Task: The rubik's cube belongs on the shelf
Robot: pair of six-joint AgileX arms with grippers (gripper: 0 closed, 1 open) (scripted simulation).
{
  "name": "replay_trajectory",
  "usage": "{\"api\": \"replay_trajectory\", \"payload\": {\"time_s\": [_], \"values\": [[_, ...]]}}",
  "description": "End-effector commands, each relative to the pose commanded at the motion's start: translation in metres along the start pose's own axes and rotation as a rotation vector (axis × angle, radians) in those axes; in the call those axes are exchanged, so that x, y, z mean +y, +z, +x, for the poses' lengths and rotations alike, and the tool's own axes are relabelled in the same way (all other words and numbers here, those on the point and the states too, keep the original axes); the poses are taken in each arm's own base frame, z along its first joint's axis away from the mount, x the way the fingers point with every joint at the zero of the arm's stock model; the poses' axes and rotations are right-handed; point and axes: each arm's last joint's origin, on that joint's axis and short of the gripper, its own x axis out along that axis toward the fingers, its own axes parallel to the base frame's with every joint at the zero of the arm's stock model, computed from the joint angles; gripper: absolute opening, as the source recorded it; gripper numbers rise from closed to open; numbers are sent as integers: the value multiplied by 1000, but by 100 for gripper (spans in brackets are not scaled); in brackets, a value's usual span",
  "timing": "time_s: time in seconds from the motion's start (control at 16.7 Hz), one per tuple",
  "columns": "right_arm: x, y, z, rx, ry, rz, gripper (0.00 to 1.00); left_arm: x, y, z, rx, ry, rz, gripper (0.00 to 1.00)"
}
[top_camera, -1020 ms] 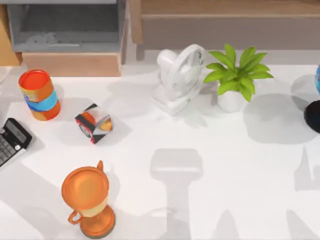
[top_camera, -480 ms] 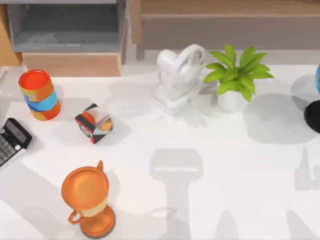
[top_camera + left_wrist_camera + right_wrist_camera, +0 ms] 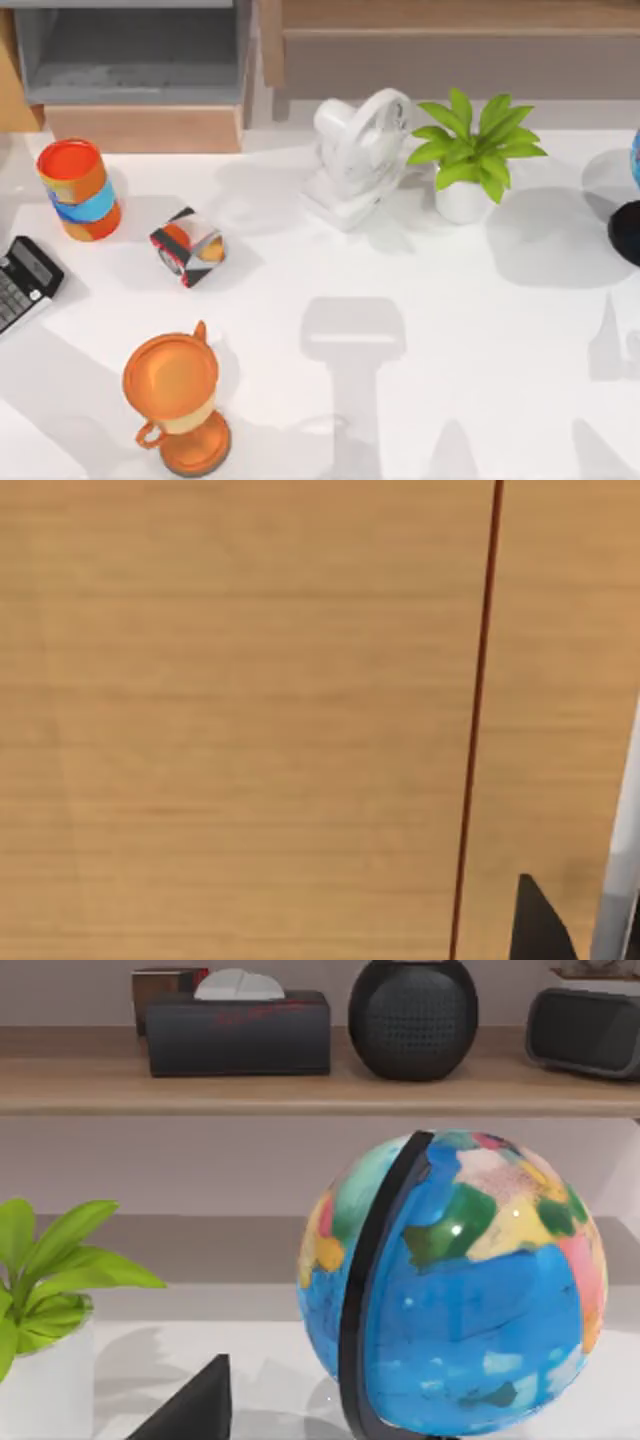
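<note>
the shelf (image 3: 450, 18) runs along the back right of the surface (image 3: 420, 300), behind the plant (image 3: 470, 150). it carries a tissue box (image 3: 238, 1030) and a round speaker (image 3: 412, 1015). where the rubik's cube lies i cannot tell. the left gripper (image 3: 540, 930) faces a wood panel (image 3: 230, 720). the right gripper (image 3: 195, 1405) sits near the globe (image 3: 450, 1280). whether either is wide or narrow, i cannot tell.

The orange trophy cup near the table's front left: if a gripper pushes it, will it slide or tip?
The orange trophy cup would probably tip: its wide bowl sits above a narrower stem. Its round base may roll afterwards. It looks glossy, so perhaps slippery.
</note>
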Motion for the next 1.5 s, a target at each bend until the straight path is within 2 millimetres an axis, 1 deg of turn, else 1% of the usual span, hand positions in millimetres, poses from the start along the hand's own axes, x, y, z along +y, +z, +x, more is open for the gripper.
{"api": "replay_trajectory", "payload": {"time_s": [0.42, 0.48, 0.54, 0.6, 0.72, 0.9, 1.02, 1.14, 1.38, 1.5], "values": [[0, 0, 0, 0, 0, 0, 100, 0, 0, 0, 0, 0, 0, 0], [0, 0, 0, 0, 0, 0, 100, -5, -1, -1, 3, -17, -13, 0], [0, 0, 0, 0, 0, 0, 100, -4, -2, -2, 2, -15, -12, 0], [0, 0, 0, 0, 0, 0, 100, -2, -2, -5, 1, -8, -9, 0], [0, 0, 0, 0, 0, 0, 100, -1, -3, -17, 1, -4, -7, 0], [0, 0, 0, 0, 0, 0, 100, -12, 0, -44, 3, -45, -29, 0], [0, 0, 0, 0, 0, 0, 100, -10, 1, -58, 4, -37, -26, 0], [0, 0, 0, 0, 0, 0, 100, -5, -1, -64, 3, -17, -13, 0], [0, 0, 0, 0, 0, 0, 100, -6, 0, -63, -2, -20, -13, 0], [0, 0, 0, 0, 0, 0, 100, -3, -2, -73, -4, -7, -6, 0]]}}
